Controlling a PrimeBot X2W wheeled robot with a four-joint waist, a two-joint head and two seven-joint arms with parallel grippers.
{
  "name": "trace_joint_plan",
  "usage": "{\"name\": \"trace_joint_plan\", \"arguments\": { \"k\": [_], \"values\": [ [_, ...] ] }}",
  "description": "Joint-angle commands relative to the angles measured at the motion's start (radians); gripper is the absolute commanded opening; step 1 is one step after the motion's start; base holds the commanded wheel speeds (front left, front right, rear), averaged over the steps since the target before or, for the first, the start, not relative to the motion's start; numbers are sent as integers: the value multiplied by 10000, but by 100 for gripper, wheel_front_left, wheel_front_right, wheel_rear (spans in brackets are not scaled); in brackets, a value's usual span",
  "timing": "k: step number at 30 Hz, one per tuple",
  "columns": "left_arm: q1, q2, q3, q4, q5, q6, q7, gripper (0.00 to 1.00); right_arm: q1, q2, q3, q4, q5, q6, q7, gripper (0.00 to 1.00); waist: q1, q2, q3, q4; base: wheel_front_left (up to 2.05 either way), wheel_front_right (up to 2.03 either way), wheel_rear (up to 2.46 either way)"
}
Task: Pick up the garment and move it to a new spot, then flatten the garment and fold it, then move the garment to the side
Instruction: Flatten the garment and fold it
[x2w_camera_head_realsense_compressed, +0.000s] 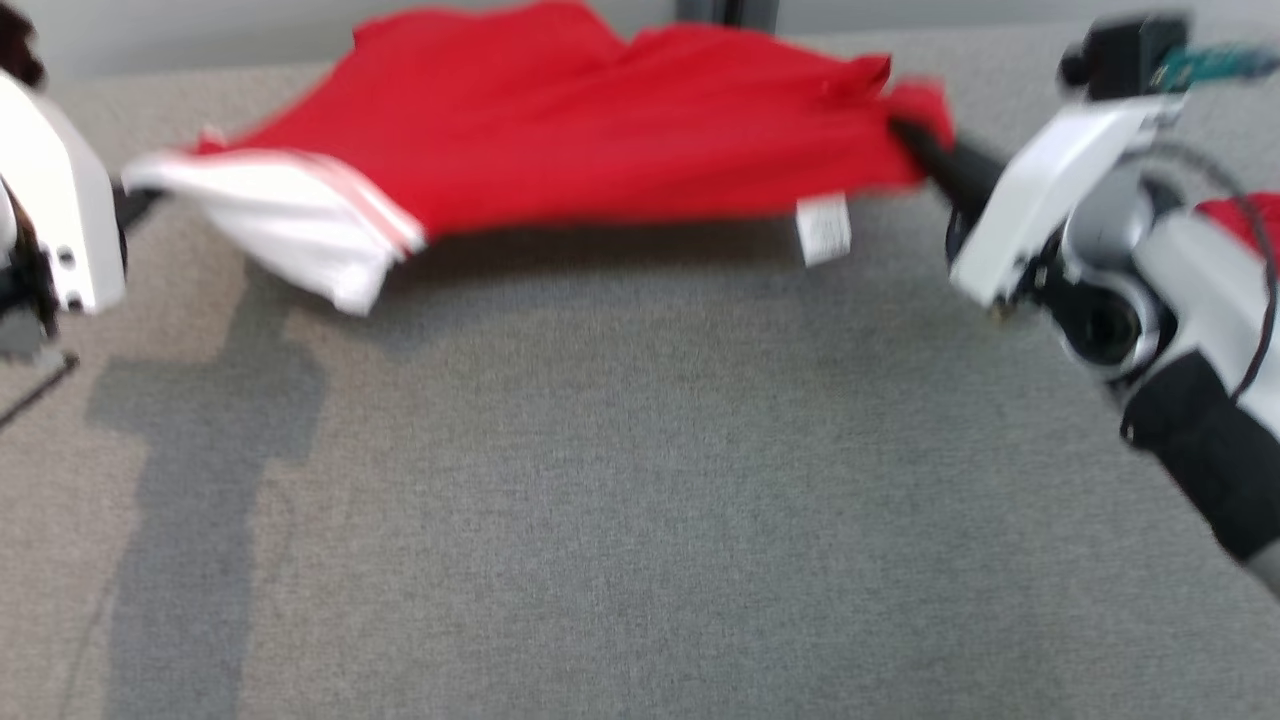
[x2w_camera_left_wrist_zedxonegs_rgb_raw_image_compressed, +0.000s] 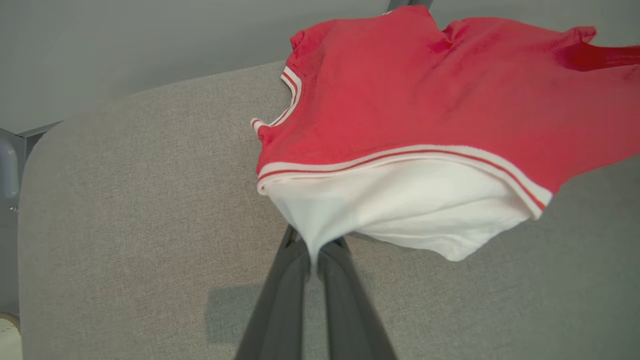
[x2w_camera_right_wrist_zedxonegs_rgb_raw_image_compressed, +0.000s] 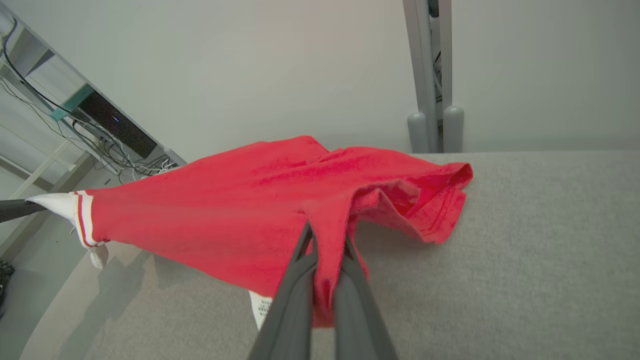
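found the garment (x2w_camera_head_realsense_compressed: 600, 130), red with a white part (x2w_camera_head_realsense_compressed: 290, 225) edged in stripes, strung out in the air between the two hands, over the far half of the grey bench (x2w_camera_head_realsense_compressed: 640, 450). lifted off the bench along the near edge, with a shadow thrown beneath; could not tell whether the far hem touched. gripped at the white end by the left hand (x2w_camera_head_realsense_compressed: 140, 200) and at the red end by the right hand (x2w_camera_head_realsense_compressed: 905, 130). hung with a small white label (x2w_camera_head_realsense_compressed: 823, 228) dangling from the near edge. blurred all over in the head view, so could not make out the finer folds there.

showed up sharper in the left wrist view: left hand (x2w_camera_left_wrist_zedxonegs_rgb_raw_image_compressed: 312, 247) narrowed right down onto a drawn-out tip of the white cloth (x2w_camera_left_wrist_zedxonegs_rgb_raw_image_compressed: 400, 200), fingers nearly together, with the red body (x2w_camera_left_wrist_zedxonegs_rgb_raw_image_compressed: 425, 100) spreading away beyond and a striped neckline (x2w_camera_left_wrist_zedxonegs_rgb_raw_image_compressed: 292, 95) on the far side, over the bench (x2w_camera_left_wrist_zedxonegs_rgb_raw_image_compressed: 125, 200).

gave the other end in the right wrist view: right hand (x2w_camera_right_wrist_zedxonegs_rgb_raw_image_compressed: 325, 240) clamped on a bunched fold of red cloth (x2w_camera_right_wrist_zedxonegs_rgb_raw_image_compressed: 225, 210), with a loose red hem (x2w_camera_right_wrist_zedxonegs_rgb_raw_image_compressed: 440, 200) flaring just beside it and the label (x2w_camera_right_wrist_zedxonegs_rgb_raw_image_compressed: 260, 305) hanging below. caught also the left hand (x2w_camera_right_wrist_zedxonegs_rgb_raw_image_compressed: 20, 207) far off at the white corner, a grey post (x2w_camera_right_wrist_zedxonegs_rgb_raw_image_compressed: 427, 75) behind the bench (x2w_camera_right_wrist_zedxonegs_rgb_raw_image_compressed: 525, 250), and a shelf with cables (x2w_camera_right_wrist_zedxonegs_rgb_raw_image_compressed: 100, 125) off to the side.
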Motion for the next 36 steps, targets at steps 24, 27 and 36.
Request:
{"name": "trace_joint_plan", "arguments": {
  "k": [24,27,36],
  "values": [
    [5668,3714,-1384,-7170,-3836,1296,3605,0,5522,-3845,1676,-3874,2734,2,3890,0,0,0,-3244,-148,0,0,0],
    [5909,4002,-1401,-7662,-3943,1502,3528,0,5828,-4183,1633,-4245,2744,2,3926,0,0,0,-3160,-170,0,0,0],
    [5786,4125,-1306,-8121,-3979,1758,3531,0,5917,-4404,1355,-4587,2536,2,4130,0,0,0,-2976,-229,0,0,0]
  ]
}}
